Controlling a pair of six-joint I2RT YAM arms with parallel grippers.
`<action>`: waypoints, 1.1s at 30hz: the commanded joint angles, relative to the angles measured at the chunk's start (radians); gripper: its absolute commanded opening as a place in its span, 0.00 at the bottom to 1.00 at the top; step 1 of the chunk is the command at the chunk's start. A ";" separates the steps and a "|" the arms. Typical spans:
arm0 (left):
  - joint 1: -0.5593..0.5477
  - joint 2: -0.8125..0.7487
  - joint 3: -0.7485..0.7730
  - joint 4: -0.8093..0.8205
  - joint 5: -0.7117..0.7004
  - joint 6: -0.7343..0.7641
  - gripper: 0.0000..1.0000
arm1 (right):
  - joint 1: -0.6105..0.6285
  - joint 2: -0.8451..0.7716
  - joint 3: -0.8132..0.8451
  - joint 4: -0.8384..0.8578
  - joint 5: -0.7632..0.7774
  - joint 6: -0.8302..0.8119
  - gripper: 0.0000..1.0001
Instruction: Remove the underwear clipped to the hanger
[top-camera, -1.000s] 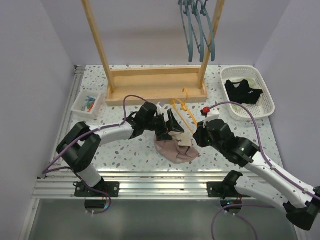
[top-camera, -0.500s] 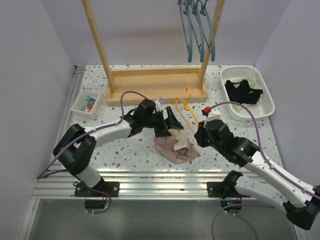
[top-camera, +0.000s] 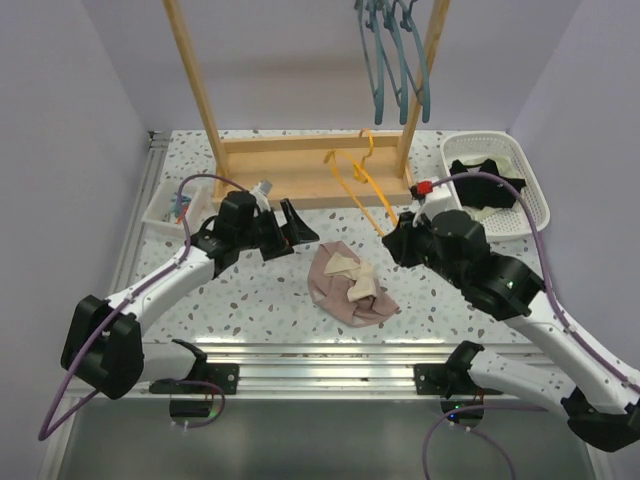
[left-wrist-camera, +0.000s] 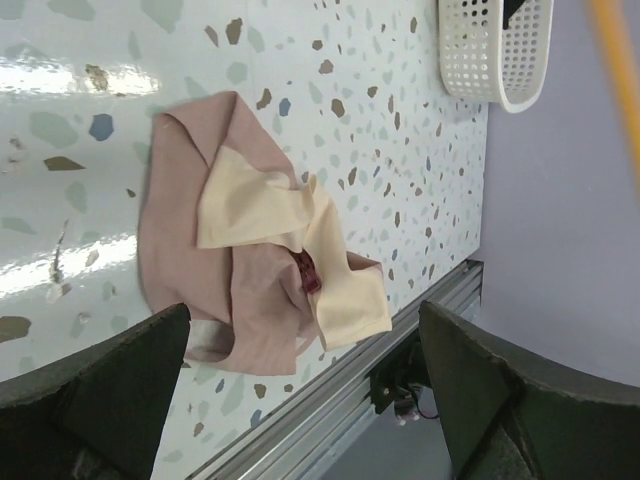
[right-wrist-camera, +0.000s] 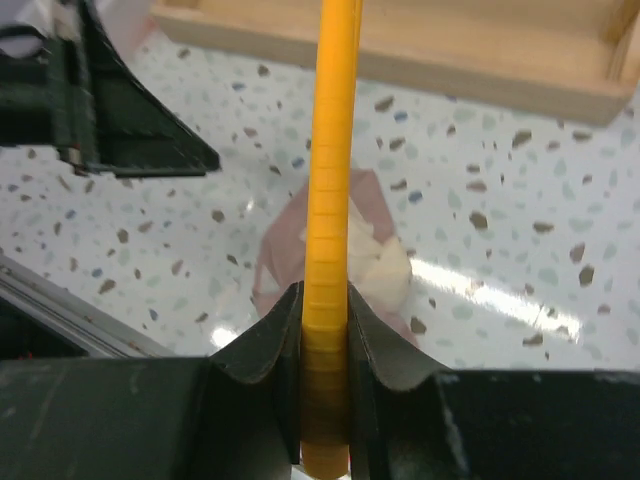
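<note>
Right fingers (right-wrist-camera: 255, 355) clamp the yellow hanger (right-wrist-camera: 330, 180), left fingers (left-wrist-camera: 100, 385) gape; pink underwear (top-camera: 335, 300) mid-frame looks limp, so pinch a fold.

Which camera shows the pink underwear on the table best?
The left wrist view: the pink underwear is large and unblocked, pale trim clear. The top view shows it whole but small; in the right wrist view the yellow hanger crosses it.

One dusty pink-mauve cloth garment with pale trim (top-camera: 325, 292); one black cloth garment (top-camera: 500, 186); one yellow plastic hanger (right-wrist-camera: 328, 150); one wooden rack (top-camera: 300, 166); one white perforated basket (left-wrist-camera: 490, 55); one small white tray (top-camera: 156, 212); teal hangers (top-camera: 386, 60) bunched on the rail, number unclear.
</note>
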 joint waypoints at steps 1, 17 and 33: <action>0.039 -0.044 0.016 -0.067 -0.015 0.075 1.00 | -0.001 0.074 0.187 0.073 -0.052 -0.132 0.00; 0.084 -0.119 0.029 -0.128 -0.021 0.083 1.00 | -0.021 0.570 0.898 0.175 0.240 -0.326 0.00; 0.090 -0.179 0.013 -0.153 -0.035 0.060 1.00 | -0.205 0.937 1.365 -0.006 0.099 -0.146 0.00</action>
